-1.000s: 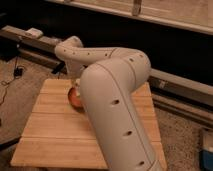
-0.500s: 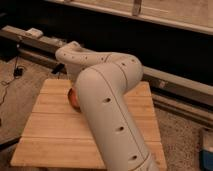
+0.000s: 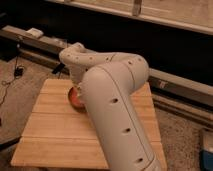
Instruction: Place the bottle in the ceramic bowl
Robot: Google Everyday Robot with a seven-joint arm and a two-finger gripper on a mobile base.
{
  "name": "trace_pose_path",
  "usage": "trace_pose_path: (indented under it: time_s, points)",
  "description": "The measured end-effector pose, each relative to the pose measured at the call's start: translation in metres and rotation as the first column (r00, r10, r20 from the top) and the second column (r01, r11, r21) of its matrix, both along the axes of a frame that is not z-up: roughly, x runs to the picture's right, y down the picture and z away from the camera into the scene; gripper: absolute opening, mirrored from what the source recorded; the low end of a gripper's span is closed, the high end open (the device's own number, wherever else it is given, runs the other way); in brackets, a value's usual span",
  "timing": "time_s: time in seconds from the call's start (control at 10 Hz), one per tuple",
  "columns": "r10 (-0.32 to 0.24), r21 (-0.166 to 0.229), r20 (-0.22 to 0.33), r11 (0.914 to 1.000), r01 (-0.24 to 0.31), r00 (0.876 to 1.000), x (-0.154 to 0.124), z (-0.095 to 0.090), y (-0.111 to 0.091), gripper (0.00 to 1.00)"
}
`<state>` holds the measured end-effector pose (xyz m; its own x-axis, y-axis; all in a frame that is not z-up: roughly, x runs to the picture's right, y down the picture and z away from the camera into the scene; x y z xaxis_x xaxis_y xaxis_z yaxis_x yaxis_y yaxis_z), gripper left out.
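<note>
Where the gripper sat: hidden from us behind the arm's wrist end, which dipped to the far-left part of the table; we judged it was down at the ceramic bowl.
Gripper state: we could not tell whether it was released, clenched or holding anything, as none of it showed.
Bottle: we saw none, not on the boards and not in the visible part of the bowl; we judged it was either held at the hidden gripper or already down in the bowl behind the arm.
Ceramic bowl (image 3: 74, 96): only an orange-red sliver showed at the left edge of the arm, sitting on the table's far-left part, the rest covered.
Arm (image 3: 115, 115): the thick white link rose from the bottom of the view across the table middle, elbow high at the right, then folded back left and down to the bowl; we read that fold as a reach from above, so the drop would be vertical into the bowl.
Table (image 3: 50, 135): slatted light wood, the bowl standing on it; the near planks showed nothing else.
Stage: we judged it late, at or just around the drop, unconfirmed.
Risk: a slim bottle could tip on the shallow rim and roll out.
Surroundings: long rail (image 3: 30, 40) behind the table, a dark cable (image 3: 17, 72) on the floor at the left.
</note>
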<state>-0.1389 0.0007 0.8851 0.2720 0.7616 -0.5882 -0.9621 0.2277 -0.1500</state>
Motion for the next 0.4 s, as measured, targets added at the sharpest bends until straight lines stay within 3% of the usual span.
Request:
trace_pose_path:
  time_s: [0.4]
  points:
    - [-0.002,0.001,-0.001,1.0,0.002,1.0,0.0003,0.0,-0.0002,0.8]
